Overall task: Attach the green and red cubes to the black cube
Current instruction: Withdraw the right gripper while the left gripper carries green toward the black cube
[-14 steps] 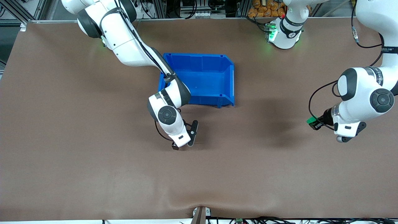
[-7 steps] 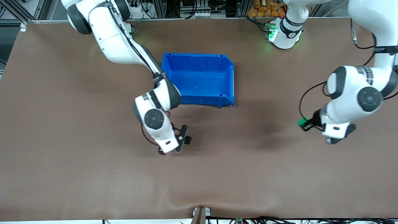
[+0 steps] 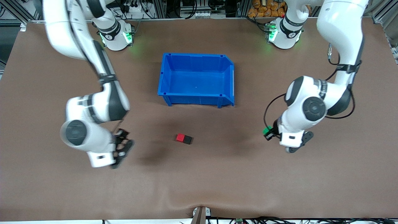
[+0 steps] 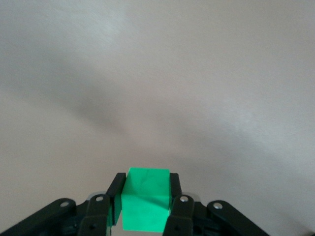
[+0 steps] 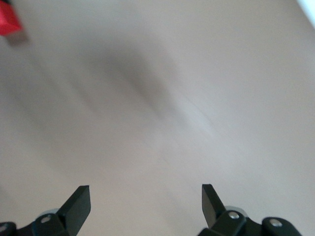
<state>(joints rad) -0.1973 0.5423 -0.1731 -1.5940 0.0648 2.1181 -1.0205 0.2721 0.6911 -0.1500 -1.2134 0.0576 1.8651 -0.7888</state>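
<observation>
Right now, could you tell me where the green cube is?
The green cube is held in the left gripper, over bare table toward the left arm's end, apart from the joined red cube and black cube.

Brown table (image 3: 279, 186) carries blue bin (image 3: 230, 77), joined red cube (image 3: 180, 137) and black cube (image 3: 187, 140).

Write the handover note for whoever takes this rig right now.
Left hand: shut on the green cube, up over bare table toward the left arm's end.
Right hand: open, holding nothing, over the table toward the right arm's end.
Red cube and black cube: side by side, touching, on the table nearer the front camera than the blue bin.
Done: red appears joined to black.
Left: attach green to the black cube.
</observation>
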